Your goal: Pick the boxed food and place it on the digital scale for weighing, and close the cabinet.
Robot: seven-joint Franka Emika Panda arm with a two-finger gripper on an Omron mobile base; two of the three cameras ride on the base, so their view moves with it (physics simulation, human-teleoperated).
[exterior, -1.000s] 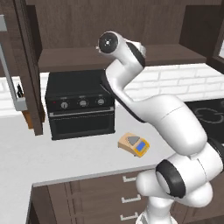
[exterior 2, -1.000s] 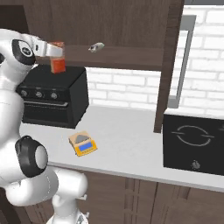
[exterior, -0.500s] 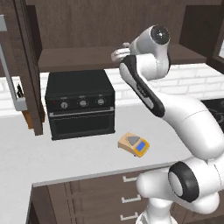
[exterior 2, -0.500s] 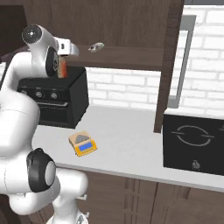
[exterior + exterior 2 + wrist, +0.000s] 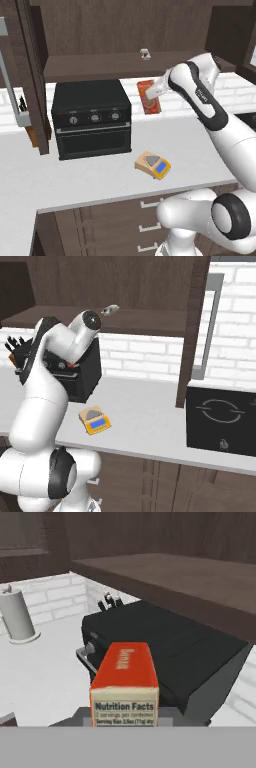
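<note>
From the left base view, the white arm holds the boxed food (image 5: 150,97) aloft beside the black toaster oven (image 5: 92,118), the gripper (image 5: 156,93) clamped on the carton's side and keeping it upright, well above the counter (image 5: 75,180); the carton is out of the cabinet (image 5: 30,75), whose door hangs open at the left with its silver bar handle facing the room, and a small white-grey object (image 5: 145,53) sits alone on the shelf above. Down on the counter the digital scale (image 5: 153,165) waits with its grey plate bare, placed in open space where a lowered carton could land, so the carry looks about half done and the door closing is yet to come. From the right base view, the arm's bulk hides the carton, but the scale (image 5: 94,419) lies just in front of the oven and another open cabinet door (image 5: 192,331) juts over the worktop near the cooktop (image 5: 220,418). In the hand view, the carton (image 5: 125,687) rises between the fingers, orange top and nutrition label toward the lens, with the oven roof beyond
</note>
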